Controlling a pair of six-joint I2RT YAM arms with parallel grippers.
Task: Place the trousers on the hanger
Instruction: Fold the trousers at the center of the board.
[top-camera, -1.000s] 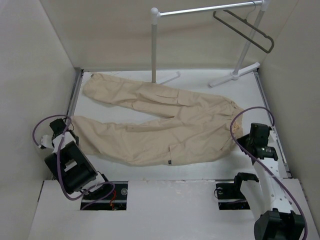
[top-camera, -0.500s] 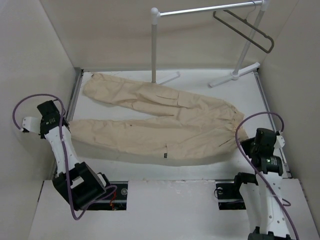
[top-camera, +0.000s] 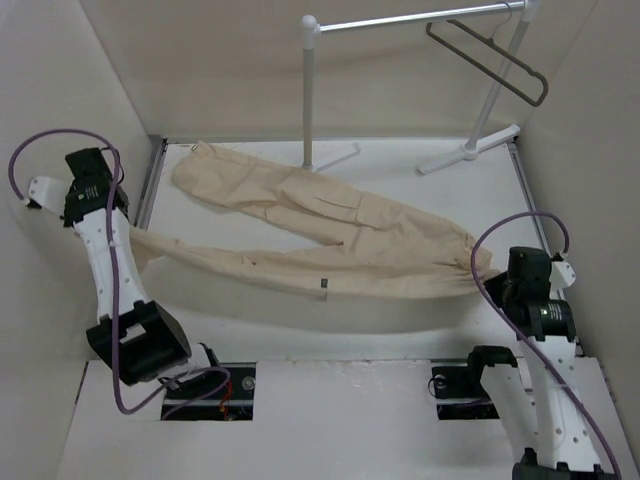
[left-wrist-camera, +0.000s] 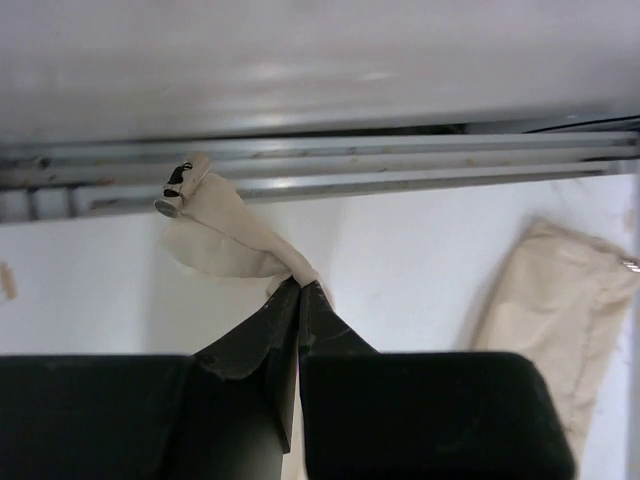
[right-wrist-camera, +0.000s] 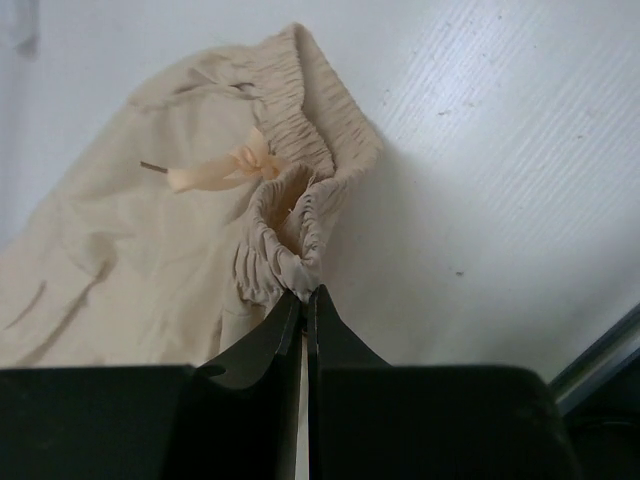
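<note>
White table (top-camera: 250, 310), walled left, far and right. Across it, left edge to right edge: beige trousers (top-camera: 380, 250), waist at the right edge, both legs running left. Far leg flat, cuff near the far-left corner. Near leg pulled taut, cuff raised off the table at the left edge. Along the far edge: white garment rack (top-camera: 309, 90), feet on the table. On its bar, above the far-right corner: dark hanger (top-camera: 492, 62), well apart from the trousers. Left tool (left-wrist-camera: 299, 286) clenched on the near leg's cuff, a fold of cloth bunched beyond the fingertips. Right tool (right-wrist-camera: 304, 294) clenched on the gathered elastic waistband, tie bow (right-wrist-camera: 235, 165) just beside the pinch
</note>
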